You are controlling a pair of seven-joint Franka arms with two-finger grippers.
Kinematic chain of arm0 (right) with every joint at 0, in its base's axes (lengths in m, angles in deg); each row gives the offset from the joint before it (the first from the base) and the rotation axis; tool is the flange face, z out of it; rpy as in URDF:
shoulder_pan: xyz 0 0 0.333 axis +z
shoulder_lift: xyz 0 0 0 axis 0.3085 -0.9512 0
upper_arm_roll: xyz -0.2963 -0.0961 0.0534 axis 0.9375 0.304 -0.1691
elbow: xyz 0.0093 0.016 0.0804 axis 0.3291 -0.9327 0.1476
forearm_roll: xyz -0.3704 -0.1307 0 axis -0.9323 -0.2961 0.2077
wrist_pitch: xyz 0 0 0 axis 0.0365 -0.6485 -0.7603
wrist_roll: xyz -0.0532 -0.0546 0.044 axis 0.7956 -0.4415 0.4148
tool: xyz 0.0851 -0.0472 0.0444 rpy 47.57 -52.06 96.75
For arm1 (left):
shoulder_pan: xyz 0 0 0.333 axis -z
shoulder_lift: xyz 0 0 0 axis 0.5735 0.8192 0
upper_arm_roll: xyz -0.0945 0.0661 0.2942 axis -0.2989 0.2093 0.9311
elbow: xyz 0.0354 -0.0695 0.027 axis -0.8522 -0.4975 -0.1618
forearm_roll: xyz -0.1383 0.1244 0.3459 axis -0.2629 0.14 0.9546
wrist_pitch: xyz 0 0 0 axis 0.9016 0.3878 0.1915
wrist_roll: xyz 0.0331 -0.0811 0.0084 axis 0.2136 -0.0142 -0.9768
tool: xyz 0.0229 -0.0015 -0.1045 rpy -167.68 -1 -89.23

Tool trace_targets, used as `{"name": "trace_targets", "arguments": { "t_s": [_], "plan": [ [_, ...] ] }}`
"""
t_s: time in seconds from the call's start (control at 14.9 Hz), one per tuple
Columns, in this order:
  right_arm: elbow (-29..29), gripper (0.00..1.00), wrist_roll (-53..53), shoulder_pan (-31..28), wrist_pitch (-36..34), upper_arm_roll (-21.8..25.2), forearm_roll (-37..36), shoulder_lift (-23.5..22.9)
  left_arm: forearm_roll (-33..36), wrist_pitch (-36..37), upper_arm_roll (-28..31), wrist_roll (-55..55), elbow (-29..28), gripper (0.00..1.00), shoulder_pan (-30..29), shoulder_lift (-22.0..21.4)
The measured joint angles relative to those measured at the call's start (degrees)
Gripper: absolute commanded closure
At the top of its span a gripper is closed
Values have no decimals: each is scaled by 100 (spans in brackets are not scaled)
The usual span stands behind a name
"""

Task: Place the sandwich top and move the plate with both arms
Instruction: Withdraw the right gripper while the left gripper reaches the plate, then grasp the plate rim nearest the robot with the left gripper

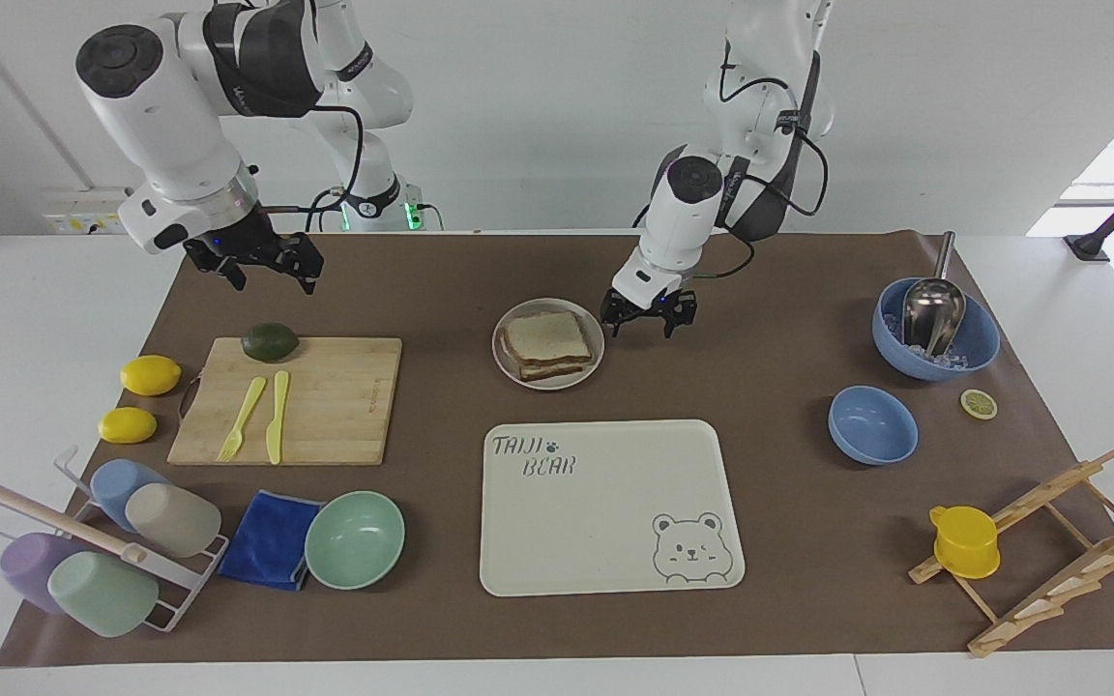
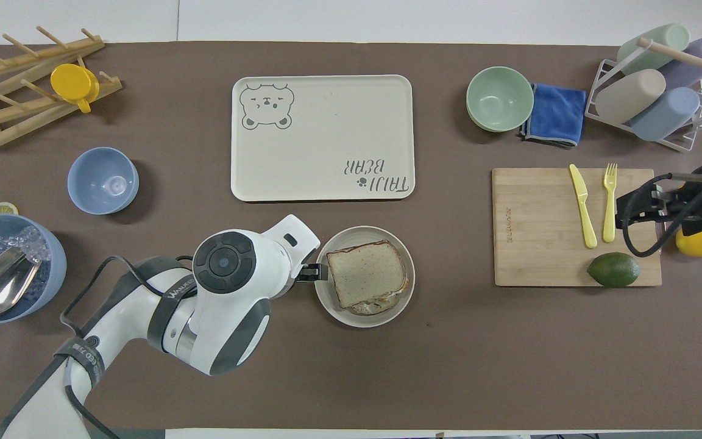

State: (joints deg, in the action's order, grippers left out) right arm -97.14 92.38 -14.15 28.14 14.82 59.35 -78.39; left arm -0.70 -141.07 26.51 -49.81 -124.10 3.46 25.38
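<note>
Beige plate [image 1: 592, 329] edge: overhead hides left tool [image 1: 644, 319] gap.

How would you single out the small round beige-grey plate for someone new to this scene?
Start at the large cream rectangular bear tray. Just nearer the robots lies the small round beige-grey plate, beside the left gripper. Unlike the mint green bowl and the blue bowls, it is shallow and carries a sandwich topped with pale bread.

I count two arms [image 1: 180, 106], one plate [image 1: 548, 382], one tray [image 1: 605, 541], three bowls [image 1: 872, 425], four cups [image 1: 102, 592] racked, two mugs [image 1: 965, 541], two lemons [image 1: 150, 374], one avocado [image 1: 270, 341], one board [image 1: 335, 406], one fork [image 1: 242, 418], one knife [image 1: 278, 416], one cloth [image 1: 270, 539].
</note>
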Motion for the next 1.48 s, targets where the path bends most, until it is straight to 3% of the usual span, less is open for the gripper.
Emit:
{"name": "trace_targets", "arguments": {
  "t_s": [0.34, 1.07, 1.21, 1.48],
  "plan": [
    [51, 0, -117, -11, 64, 14, 1, 35, -151, -19, 5, -14, -73, 16, 161, 42],
    [79, 0, -710, 63, 326, 184, 1, -171, -497, -366, 0, -19, -181, 29, 365, 165],
    [144, 0, -710, 83, 305, 181, 1, -198, -499, -416, 2, -20, -182, 34, 377, 208],
    [214, 0, -710, 115, 174, 173, 1, -129, -639, -452, 4, -25, -182, 54, 380, 217]
  ]
}}
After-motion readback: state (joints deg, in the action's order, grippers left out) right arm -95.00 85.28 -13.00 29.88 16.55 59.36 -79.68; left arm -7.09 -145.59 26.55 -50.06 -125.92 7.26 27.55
